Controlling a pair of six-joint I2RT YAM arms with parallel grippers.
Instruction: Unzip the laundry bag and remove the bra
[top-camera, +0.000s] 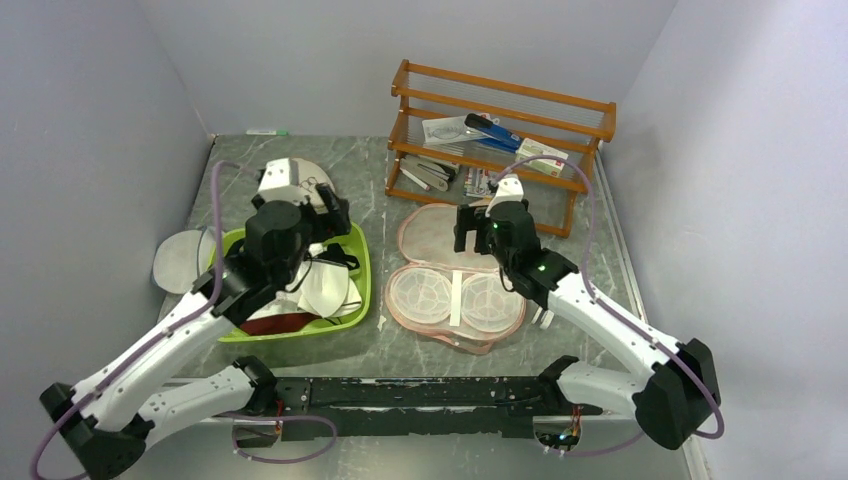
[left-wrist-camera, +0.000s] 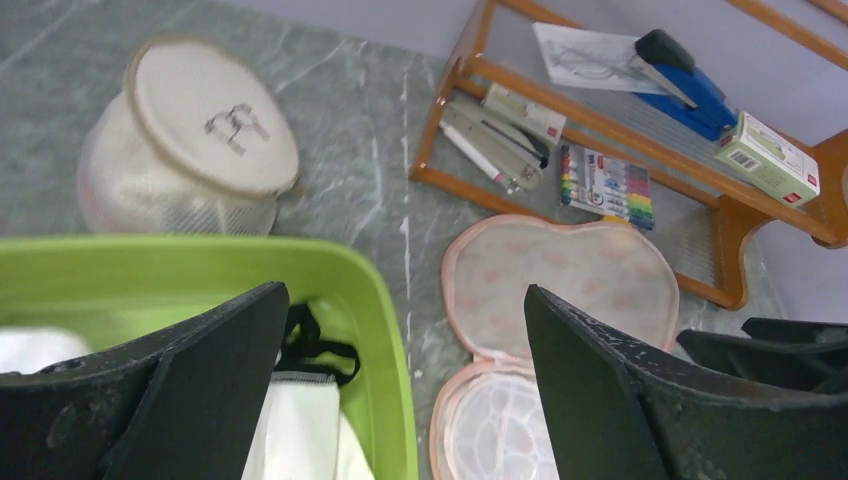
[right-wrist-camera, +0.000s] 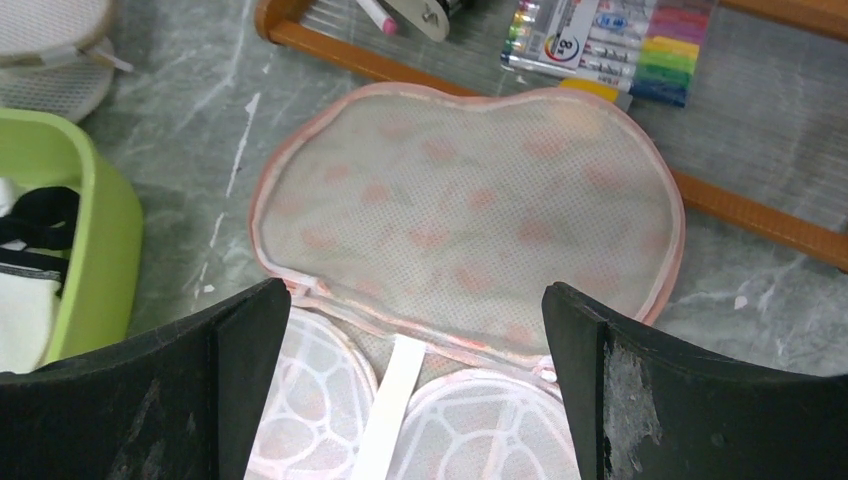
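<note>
The peach-pink laundry bag lies open on the table, its printed lid folded back toward the rack. Its near half shows two white mesh domes and a white strap. It also shows in the left wrist view and the right wrist view. My right gripper is open and empty, high above the bag's lid. My left gripper is open and empty over the green basin. A white cup-shaped garment with black straps lies in the basin.
A round white domed mesh bag stands behind the basin. A flat grey-white disc bag lies left of it. A wooden rack with a stapler and markers stands at the back, close to the bag's lid.
</note>
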